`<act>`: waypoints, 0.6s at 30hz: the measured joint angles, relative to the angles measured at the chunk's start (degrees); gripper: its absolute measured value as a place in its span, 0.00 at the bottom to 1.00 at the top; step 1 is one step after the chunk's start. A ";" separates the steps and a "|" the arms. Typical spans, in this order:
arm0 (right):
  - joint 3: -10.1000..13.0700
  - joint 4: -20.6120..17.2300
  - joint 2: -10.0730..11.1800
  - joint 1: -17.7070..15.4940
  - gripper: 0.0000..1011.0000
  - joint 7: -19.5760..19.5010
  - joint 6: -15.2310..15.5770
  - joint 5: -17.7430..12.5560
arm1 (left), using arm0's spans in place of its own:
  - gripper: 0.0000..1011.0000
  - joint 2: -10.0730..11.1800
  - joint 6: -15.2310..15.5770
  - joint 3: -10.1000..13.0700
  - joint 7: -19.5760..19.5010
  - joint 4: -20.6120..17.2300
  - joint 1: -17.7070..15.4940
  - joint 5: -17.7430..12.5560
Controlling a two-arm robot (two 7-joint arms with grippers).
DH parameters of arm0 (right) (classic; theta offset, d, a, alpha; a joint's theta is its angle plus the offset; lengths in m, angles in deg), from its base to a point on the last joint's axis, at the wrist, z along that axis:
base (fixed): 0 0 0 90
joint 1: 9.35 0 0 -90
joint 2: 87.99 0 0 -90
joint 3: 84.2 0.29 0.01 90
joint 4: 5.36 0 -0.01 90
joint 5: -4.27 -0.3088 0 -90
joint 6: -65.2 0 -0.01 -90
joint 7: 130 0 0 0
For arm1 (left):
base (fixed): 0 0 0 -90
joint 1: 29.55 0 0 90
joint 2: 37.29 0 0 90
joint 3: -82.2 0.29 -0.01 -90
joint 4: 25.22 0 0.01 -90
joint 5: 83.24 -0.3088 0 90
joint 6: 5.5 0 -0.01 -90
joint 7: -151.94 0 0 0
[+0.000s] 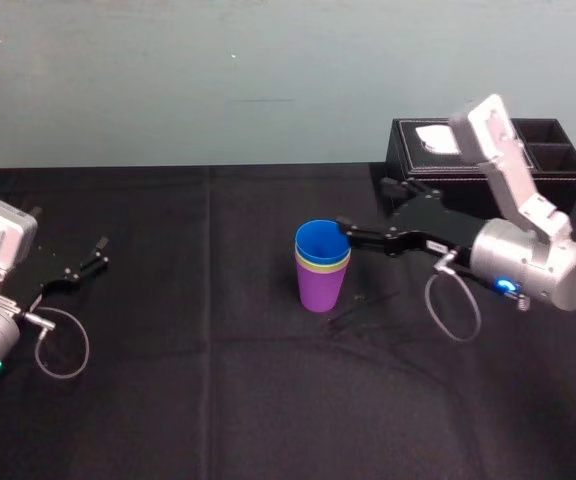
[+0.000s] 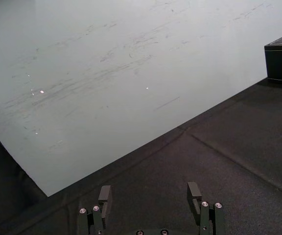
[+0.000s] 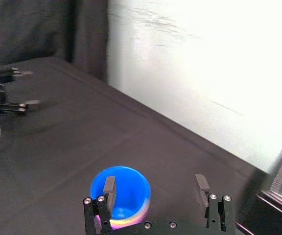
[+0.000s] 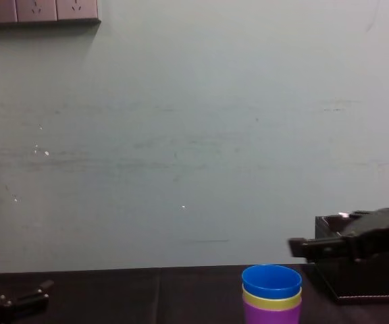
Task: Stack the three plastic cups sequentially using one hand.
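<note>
The three plastic cups stand nested in one stack at the table's middle: purple [image 1: 321, 288] at the bottom, a yellow-green rim [image 1: 324, 266] above it, blue [image 1: 321, 243] on top. The stack also shows in the chest view [image 4: 271, 294] and the right wrist view [image 3: 121, 188]. My right gripper [image 1: 361, 204] hovers open just right of the stack, level with the blue rim. One of its fingers [image 3: 109, 188] lies over that rim and the other stands off to the side; nothing is held between them. My left gripper [image 1: 83, 268] rests open at the far left, apart from the cups.
A black tissue box [image 1: 488, 150] with compartments stands at the back right, behind my right arm. A black cloth [image 1: 208, 400] covers the table and a pale wall runs along its back edge.
</note>
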 joint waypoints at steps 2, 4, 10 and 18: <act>1.44 -0.22 0.81 -1.19 0.99 -0.64 -0.51 0.07 | 1.00 0.00 0.00 0.00 0.00 0.00 0.00 0.00; 2.31 -0.21 1.34 -1.93 0.99 -0.87 -0.89 0.09 | 1.00 0.00 0.00 0.00 0.00 0.00 0.00 0.00; 5.02 1.23 2.71 -4.00 0.99 -1.34 -2.16 0.59 | 1.00 0.00 0.00 0.00 0.00 0.00 0.00 0.00; 6.67 4.13 3.06 -5.31 0.99 -0.89 -2.96 1.20 | 1.00 0.00 0.00 0.00 0.00 0.00 0.00 0.00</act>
